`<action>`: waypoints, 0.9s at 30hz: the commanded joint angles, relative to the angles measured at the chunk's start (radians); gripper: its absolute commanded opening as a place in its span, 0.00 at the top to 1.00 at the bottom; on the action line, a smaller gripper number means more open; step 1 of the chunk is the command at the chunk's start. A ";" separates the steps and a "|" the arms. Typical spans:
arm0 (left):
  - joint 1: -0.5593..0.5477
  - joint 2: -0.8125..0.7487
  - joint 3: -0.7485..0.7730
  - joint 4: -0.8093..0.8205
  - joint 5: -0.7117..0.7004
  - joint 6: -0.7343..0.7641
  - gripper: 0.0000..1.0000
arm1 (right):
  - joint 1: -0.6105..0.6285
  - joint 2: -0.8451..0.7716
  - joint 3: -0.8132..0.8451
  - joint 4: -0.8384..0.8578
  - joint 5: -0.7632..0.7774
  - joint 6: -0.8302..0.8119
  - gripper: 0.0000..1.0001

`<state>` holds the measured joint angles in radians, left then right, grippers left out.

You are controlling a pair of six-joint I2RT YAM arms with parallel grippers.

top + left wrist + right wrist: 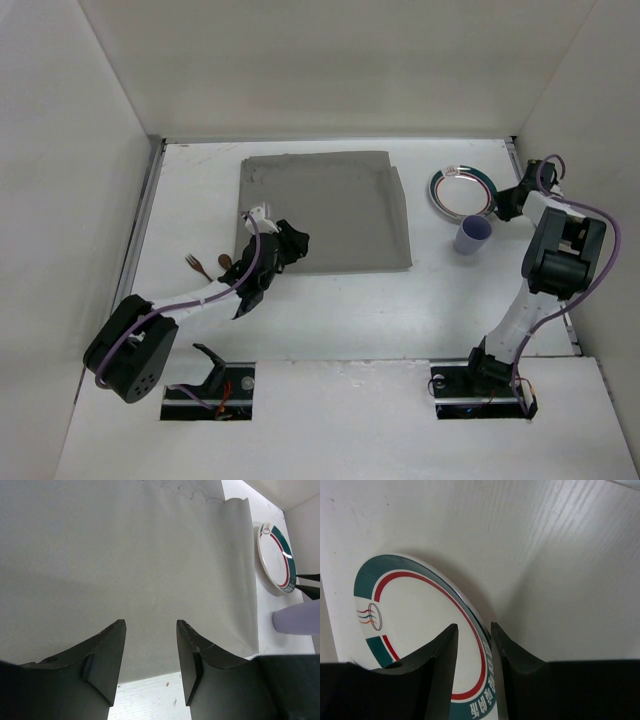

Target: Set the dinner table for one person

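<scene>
White dinner table, walled on three sides. Right gripper: jaws nearly together astride the rim of the plate; whether they pinch it, cannot tell. Lilac cup sits just beside that gripper, on its near side. Left gripper: fingers apart, empty, grey mat directly beneath. Fork and spoon lie on bare table to its left. Judgement: the plate goes to the mat. Seat the rim well between the fingers, lift clear before swinging, pass wide of the cup.
</scene>
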<state>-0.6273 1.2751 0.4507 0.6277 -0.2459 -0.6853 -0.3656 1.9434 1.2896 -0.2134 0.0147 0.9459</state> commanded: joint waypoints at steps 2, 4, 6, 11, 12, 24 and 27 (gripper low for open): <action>0.018 -0.029 -0.024 0.061 0.008 -0.014 0.57 | 0.004 0.026 0.100 -0.083 -0.007 -0.007 0.61; 0.027 -0.025 -0.024 0.063 0.013 -0.014 0.57 | 0.004 0.041 0.126 -0.089 -0.018 -0.006 0.64; 0.031 -0.022 -0.026 0.063 0.016 -0.019 0.57 | 0.006 0.057 0.166 -0.118 -0.010 -0.007 0.66; 0.036 -0.013 -0.027 0.069 0.014 -0.017 0.57 | 0.017 0.095 0.194 -0.106 -0.022 -0.004 0.65; 0.039 -0.011 -0.029 0.069 0.016 -0.020 0.57 | 0.026 0.107 0.201 -0.110 -0.027 -0.001 0.64; 0.044 -0.023 -0.032 0.072 0.017 -0.022 0.57 | 0.050 -0.081 0.134 -0.098 0.116 -0.160 0.55; 0.038 -0.025 -0.032 0.072 0.020 -0.028 0.57 | 0.041 -0.103 0.082 -0.142 0.163 -0.179 0.55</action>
<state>-0.5877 1.2743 0.4320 0.6468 -0.2340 -0.7025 -0.3134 1.9110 1.4017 -0.3378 0.0925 0.8360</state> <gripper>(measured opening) 0.426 0.444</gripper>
